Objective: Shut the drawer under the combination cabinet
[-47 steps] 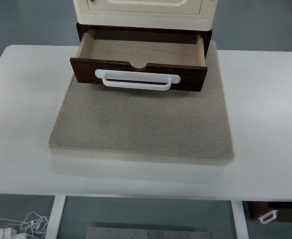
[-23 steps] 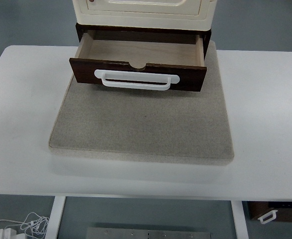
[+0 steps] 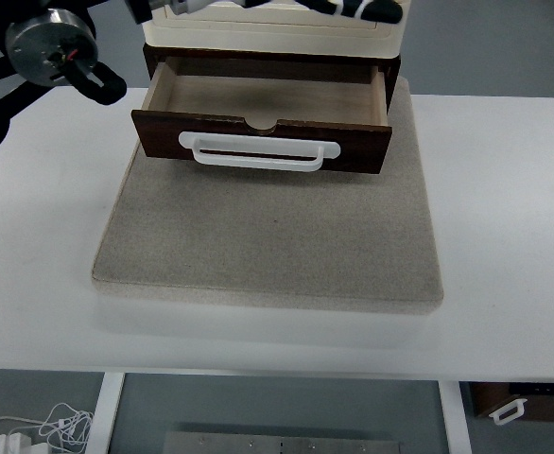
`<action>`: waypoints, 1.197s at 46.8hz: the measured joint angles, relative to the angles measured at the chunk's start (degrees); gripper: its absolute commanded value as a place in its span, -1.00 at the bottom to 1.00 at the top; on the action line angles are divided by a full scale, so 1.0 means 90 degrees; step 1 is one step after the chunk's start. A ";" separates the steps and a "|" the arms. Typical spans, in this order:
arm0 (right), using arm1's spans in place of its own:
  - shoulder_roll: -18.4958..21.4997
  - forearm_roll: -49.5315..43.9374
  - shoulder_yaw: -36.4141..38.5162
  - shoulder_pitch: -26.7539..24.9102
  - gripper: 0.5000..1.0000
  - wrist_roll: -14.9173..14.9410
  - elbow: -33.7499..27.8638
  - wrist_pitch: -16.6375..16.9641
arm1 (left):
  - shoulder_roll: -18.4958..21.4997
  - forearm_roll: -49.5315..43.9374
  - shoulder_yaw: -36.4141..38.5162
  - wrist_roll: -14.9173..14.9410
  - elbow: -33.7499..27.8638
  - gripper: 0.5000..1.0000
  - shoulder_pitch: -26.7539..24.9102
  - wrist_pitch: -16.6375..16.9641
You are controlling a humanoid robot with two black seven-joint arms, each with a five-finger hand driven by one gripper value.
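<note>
White tabletop (image 3: 504, 189) filled most of the view, seen from above, with grey-blue floor beyond its far edge. On it lay a square, speckled grey mat (image 3: 268, 246), and the places below are given relative to that mat.

At the mat's far edge stood the combination cabinet (image 3: 277, 38), cream above and dark brown at the base, its top cut off by the upper edge of the view. From the cabinet's base the drawer (image 3: 263, 113) stood pulled out toward the viewer, over the far part of the mat. Its pale wooden inside was open to view, and its dark brown front carried a long white handle (image 3: 258, 151) running across it.

Beyond the mat's far left corner, the robot's left arm (image 3: 41, 57) came in from the upper left, black with a round silver joint. One dark rounded part of it reached toward the drawer's left side but stayed apart from it. The left hand (image 3: 258, 8) seemed to be the black and white shapes at the top edge, over the cabinet; whether its fingers were spread or curled could not be told.

Below the table's near edge, past the mat's near left corner, white cables (image 3: 31, 430) lay on the floor. Past the near right corner, a second dark box (image 3: 528, 402) with a white handle showed under the table.
</note>
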 measured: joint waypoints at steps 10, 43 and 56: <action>0.0000 -0.0002 0.0000 0.0000 0.81 -0.0001 0.0000 0.0000 | -0.0370 0.0512 0.0638 0.0178 -0.0345 0.98 0.0037 -0.0053; 0.0000 -0.0001 0.0000 0.0003 0.81 0.0001 0.0001 0.0000 | -0.0752 0.1500 0.2100 0.2599 -0.0363 0.99 0.0162 -0.1320; 0.0000 0.0000 -0.0001 0.0002 0.81 0.0000 0.0001 0.0000 | -0.0727 0.1498 0.2104 0.3402 -0.0013 0.99 0.0033 -0.1662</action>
